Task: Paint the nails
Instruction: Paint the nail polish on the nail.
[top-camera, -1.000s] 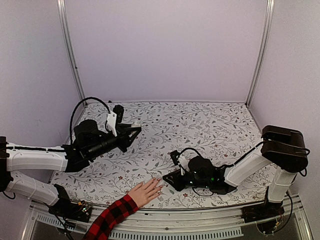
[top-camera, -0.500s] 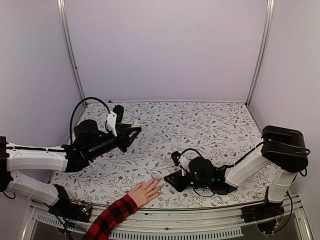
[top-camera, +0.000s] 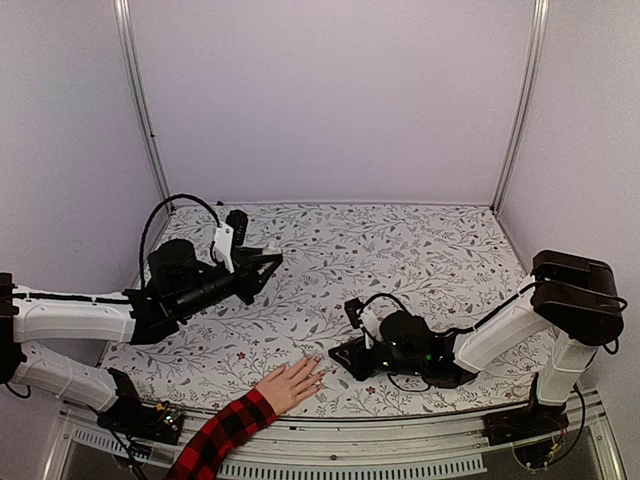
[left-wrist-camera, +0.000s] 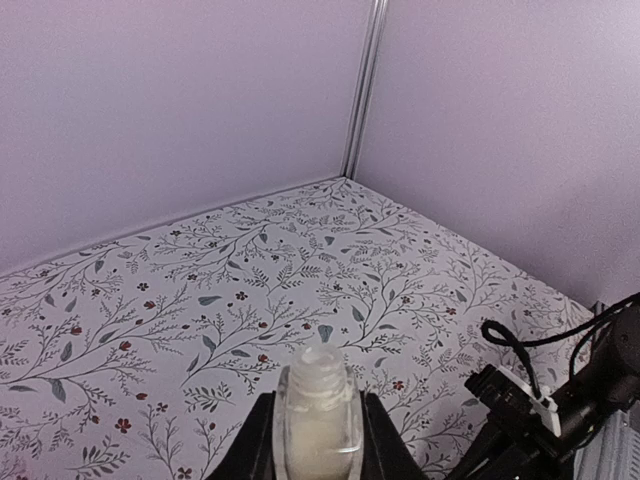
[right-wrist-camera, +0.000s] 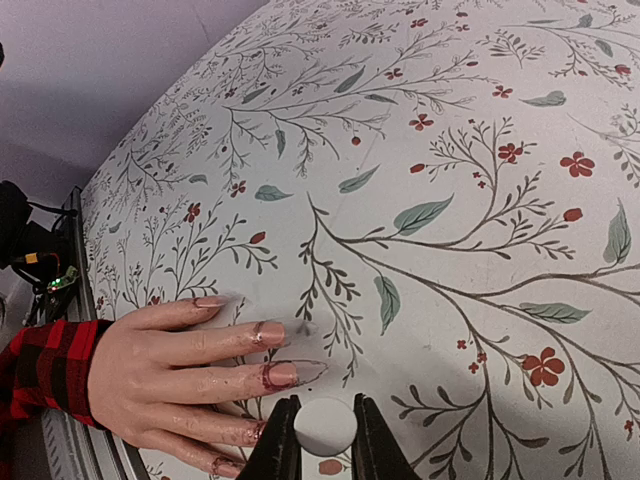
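1. Reddish polish is already showing on the nails (right-wrist-camera: 283, 374), and the hand (right-wrist-camera: 150, 365) is lying flat at the near edge of the worktop (right-wrist-camera: 480, 200), fingers spread.
2. Right gripper (right-wrist-camera: 325, 448) is clamping a white cap (right-wrist-camera: 325, 425) just beside those nails. Its underside is hidden, so a slightly misjudged dip could be smearing skin rather than nail.
3. Left gripper (left-wrist-camera: 318, 450) is pinching the open bottle (left-wrist-camera: 318, 410) aloft, well apart from the hand. Any tilt could be spilling polish onto the worktop.
4. Any twitching finger could be spoiling the wet coats.
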